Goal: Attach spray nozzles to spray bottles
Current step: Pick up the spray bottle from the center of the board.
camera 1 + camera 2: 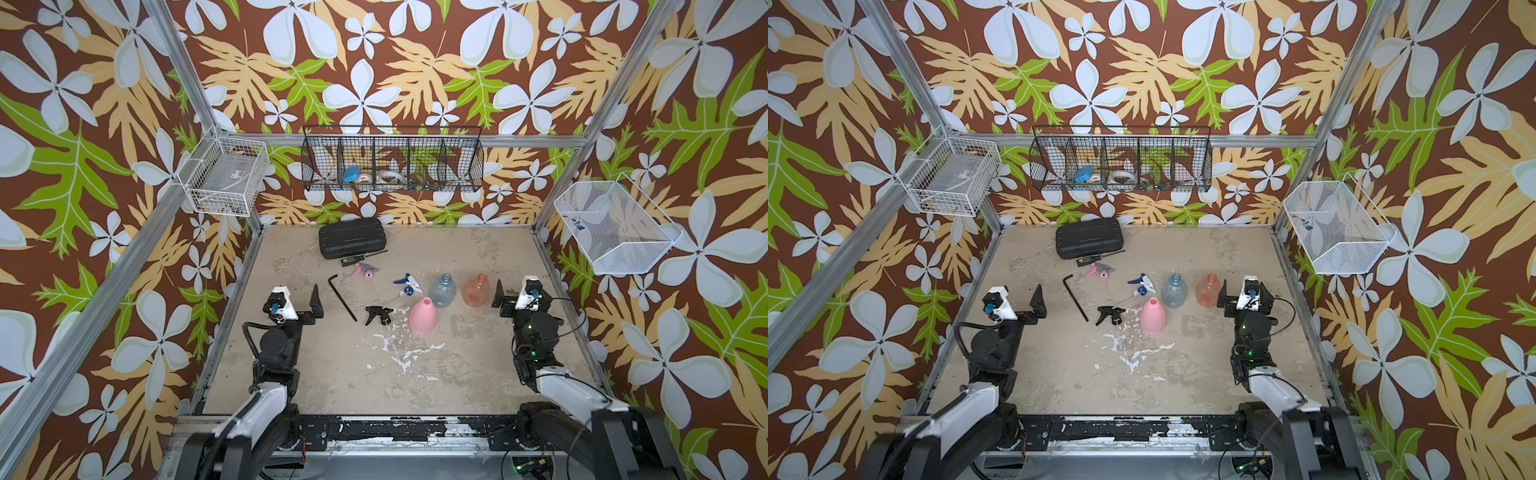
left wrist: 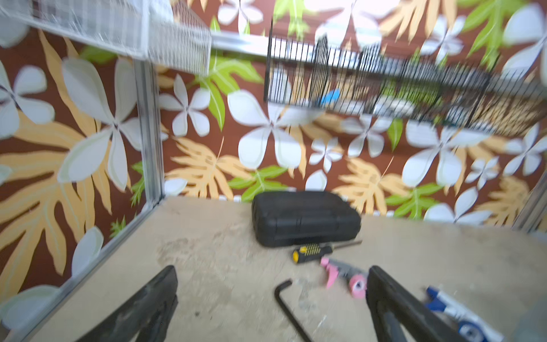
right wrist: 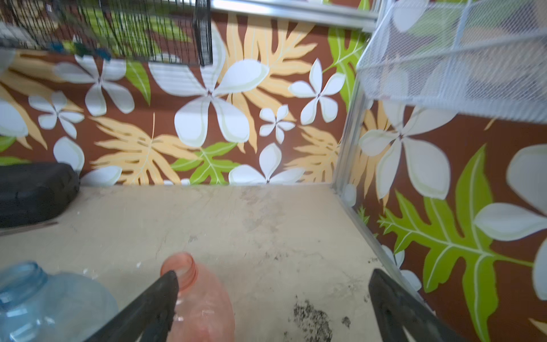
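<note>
My left gripper (image 2: pixel 272 271) and right gripper (image 3: pixel 273 273) both gape, nothing held. In a top view, mid-frame: pink bottle (image 1: pixel 422 316), blue bottle (image 1: pixel 442 291), orange bottle (image 1: pixel 476 291) upright, necks bare; pink nozzle (image 1: pixel 365 271), white nozzle (image 1: pixel 408 286), black nozzle (image 1: pixel 378 314) lie left of them

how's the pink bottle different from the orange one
The pink bottle is opaque; the orange bottle is translucent. The pink bottle is a wide-based cone; the orange bottle is rounded. The pink bottle stands nearer the robot's edge of the table, the orange bottle farther back and to the right. Both stand upright with no nozzle on.
</note>
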